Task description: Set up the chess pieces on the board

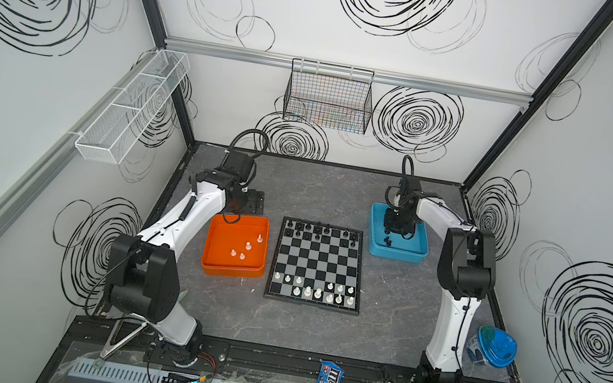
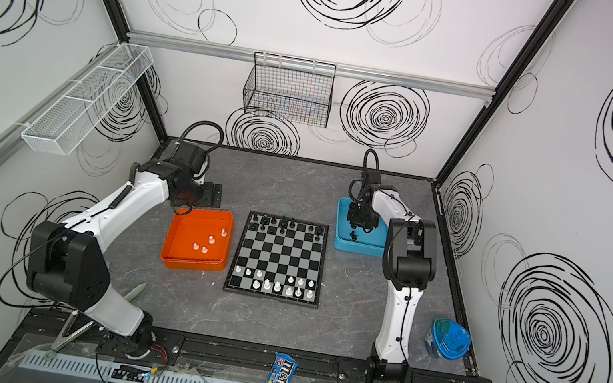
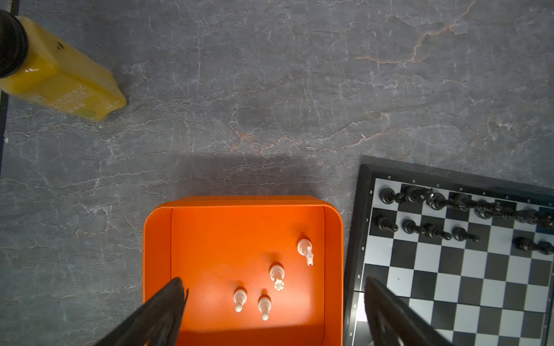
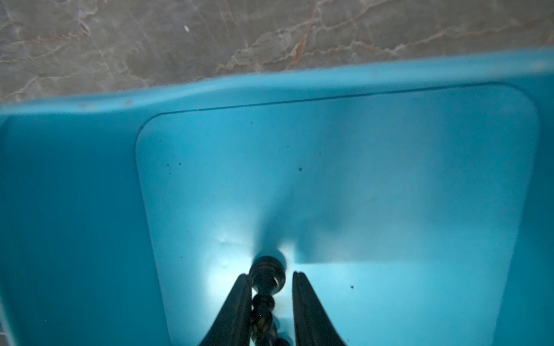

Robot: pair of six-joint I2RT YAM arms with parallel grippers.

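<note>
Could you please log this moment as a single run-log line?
left hand: open, near orange tray | right hand: in blue tray, straddling black chess piece, not clamped | board: partly set

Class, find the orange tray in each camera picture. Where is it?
In a top view: orange tray left of the board.
In a top view: orange tray likewise.
Left wrist: orange tray beside the board.
Right wrist: not in it.
Shared landmark: the board.

Board between left tray, right tray
</note>
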